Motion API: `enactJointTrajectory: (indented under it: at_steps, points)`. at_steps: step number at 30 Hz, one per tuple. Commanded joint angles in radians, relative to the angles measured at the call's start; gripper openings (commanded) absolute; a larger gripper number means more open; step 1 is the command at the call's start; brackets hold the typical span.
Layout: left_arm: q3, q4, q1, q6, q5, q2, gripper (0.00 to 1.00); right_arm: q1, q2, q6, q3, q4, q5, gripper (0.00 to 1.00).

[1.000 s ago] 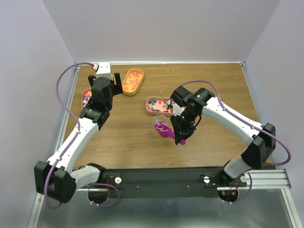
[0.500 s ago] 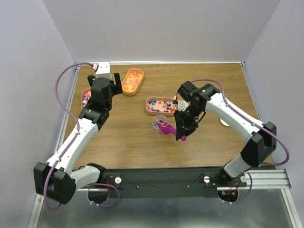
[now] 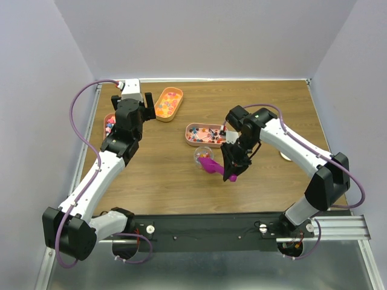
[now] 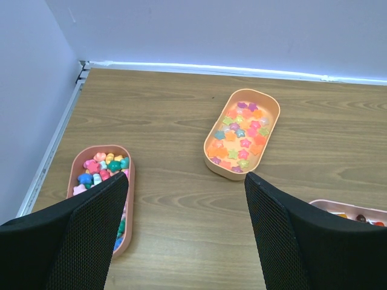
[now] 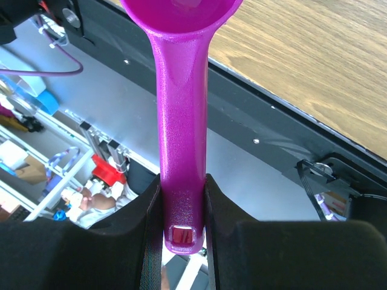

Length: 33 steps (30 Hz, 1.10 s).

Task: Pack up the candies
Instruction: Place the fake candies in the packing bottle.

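My right gripper [image 3: 230, 174] is shut on the handle of a magenta scoop [image 3: 210, 164], and the grip shows close up in the right wrist view [image 5: 183, 205]. The scoop's bowl is at a small clear cup [image 3: 200, 156]; I cannot tell what is in the cup. Candies [image 3: 199, 135] fill a peach tray [image 3: 188, 128] just behind the cup. My left gripper [image 3: 132, 101] is open and empty, hovering at the far left between two other trays. The right wrist view shows the scoop handle [image 5: 180, 121] and part of the bowl.
A tray of orange star sweets [image 3: 169, 103] [image 4: 243, 132] lies at the back. A tray of mixed sweets [image 3: 109, 124] [image 4: 98, 175] lies at the left edge, partly under my left arm. A small white disc [image 3: 285, 156] lies partly under my right arm.
My right arm's wrist has swung a little, and the scoop has shifted slightly at the cup. The left arm has not moved.
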Motion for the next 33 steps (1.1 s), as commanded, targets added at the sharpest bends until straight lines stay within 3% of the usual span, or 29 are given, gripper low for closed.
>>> enactJointTrajectory:
  at_steps: [1, 14, 27, 33]
  points:
    - [-0.012, 0.021, 0.005, 0.009, -0.033, -0.023, 0.85, -0.022, -0.005, 0.009, 0.031, -0.059, -0.058, 0.01]
    - [-0.013, 0.024, 0.005, 0.012, -0.033, -0.025, 0.86, -0.044, -0.034, 0.021, 0.054, -0.059, -0.051, 0.01]
    - [-0.015, 0.024, 0.005, 0.012, -0.028, -0.022, 0.86, -0.047, -0.062, -0.005, -0.063, -0.057, -0.067, 0.01]
    - [-0.015, 0.024, 0.007, 0.014, -0.033, -0.019, 0.85, -0.045, -0.063, -0.022, -0.038, -0.057, -0.055, 0.01]
